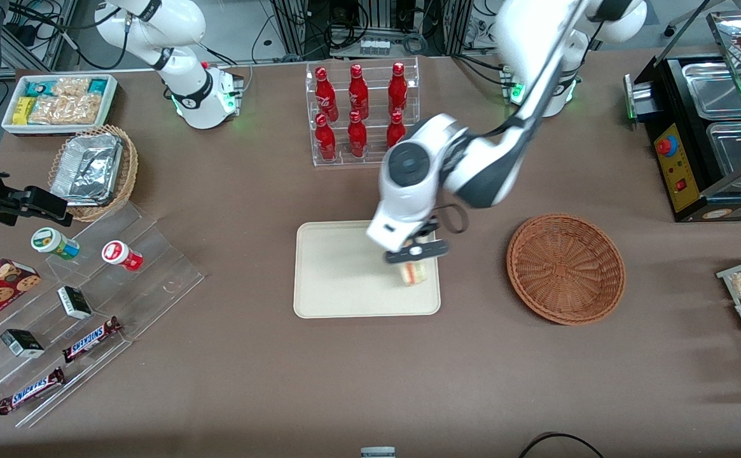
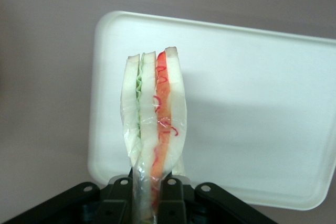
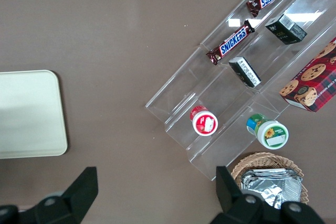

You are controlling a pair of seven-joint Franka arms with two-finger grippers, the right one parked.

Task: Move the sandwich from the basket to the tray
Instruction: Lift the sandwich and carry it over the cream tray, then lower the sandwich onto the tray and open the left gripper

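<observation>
End effector [image 1: 416, 253]: over the tray, at the edge nearest the basket, clamped on the sandwich; its black fingers [image 2: 119, 203] pinch the wrapped upper end.
Sandwich [image 1: 415, 272]: held upright over the tray, cut edge showing red and green filling through clear wrap in the wrist view [image 2: 154, 124]. From the front only its lower part shows under the end effector. Whether it touches the tray I cannot tell.
Tray [image 1: 345, 280]: cream, flat on the brown desk [image 1: 268, 369]; one corner is covered by the arm from the front, and the wrist view [image 2: 252, 108] cuts one edge off.
Basket [image 1: 565, 268]: dark wicker, just beside the tray toward the working arm's end, nothing visible inside.
Bottle rack [image 1: 360, 113]: red bottles in a clear stand, farther from the front camera than the tray; the arm overlaps its edge.
</observation>
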